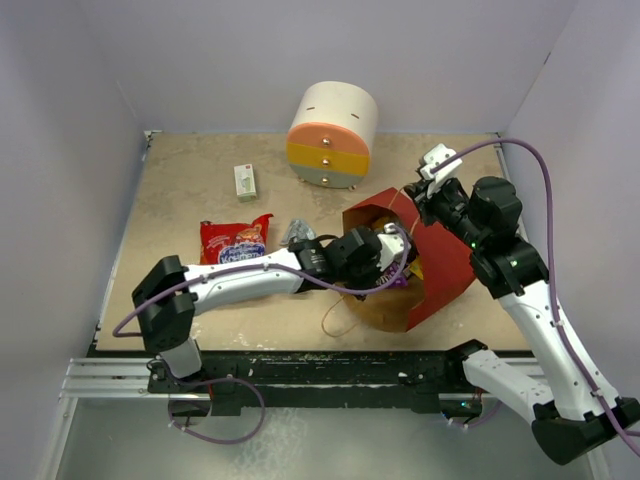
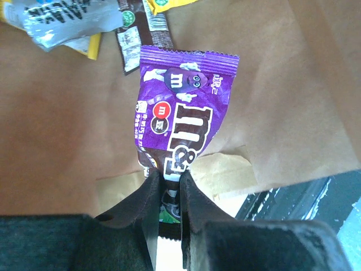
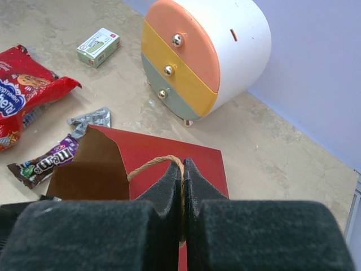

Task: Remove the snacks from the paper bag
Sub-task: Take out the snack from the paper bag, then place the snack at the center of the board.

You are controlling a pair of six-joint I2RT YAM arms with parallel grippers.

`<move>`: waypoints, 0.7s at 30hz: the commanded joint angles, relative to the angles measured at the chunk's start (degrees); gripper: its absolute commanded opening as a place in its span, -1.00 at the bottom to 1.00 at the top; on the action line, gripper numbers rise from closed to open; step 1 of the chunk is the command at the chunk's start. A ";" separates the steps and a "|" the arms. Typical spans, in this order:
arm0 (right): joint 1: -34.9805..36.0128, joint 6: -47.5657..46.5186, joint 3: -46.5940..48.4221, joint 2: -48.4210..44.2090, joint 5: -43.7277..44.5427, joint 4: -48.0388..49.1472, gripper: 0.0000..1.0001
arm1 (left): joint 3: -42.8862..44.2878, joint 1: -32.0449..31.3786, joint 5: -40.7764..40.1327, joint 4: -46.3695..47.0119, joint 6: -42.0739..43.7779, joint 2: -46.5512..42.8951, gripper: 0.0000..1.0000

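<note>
The red paper bag (image 1: 440, 262) lies on its side, mouth facing left, brown kraft inside (image 2: 282, 84). My left gripper (image 2: 171, 179) is inside the bag (image 1: 385, 255), shut on the lower end of a purple-brown M&M's packet (image 2: 183, 118). Silver (image 2: 62, 20), dark brown (image 2: 138, 45) and yellow (image 2: 163, 4) wrappers lie deeper in the bag. My right gripper (image 3: 183, 166) is shut on the bag's twisted paper handle (image 3: 149, 166) at its upper edge (image 1: 415, 195). The red chip bag (image 1: 235, 240), a silver wrapper (image 3: 90, 118) and another M&M's packet (image 3: 48, 161) lie on the table left of the bag.
The round white-orange-yellow drawer unit (image 1: 333, 135) stands at the back behind the bag. A small white-green box (image 1: 245, 182) lies to its left. The bag's other handle loop (image 1: 335, 318) lies on the table near the front edge.
</note>
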 commanded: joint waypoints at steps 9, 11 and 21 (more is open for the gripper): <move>0.04 -1.04 -0.89 -0.78 1.03 5.82 -1.00 | -2.19 0.38 -15.71 -11.65 -12.64 -19.40 -1.00; 0.04 -1.27 -0.72 -0.36 0.68 5.91 -1.00 | -3.09 0.37 -19.60 -14.46 -15.83 -23.02 -1.00; 0.06 -1.48 -0.62 0.37 -0.32 6.08 -1.00 | -8.29 3.19 -34.83 -28.57 -34.02 -29.52 -1.00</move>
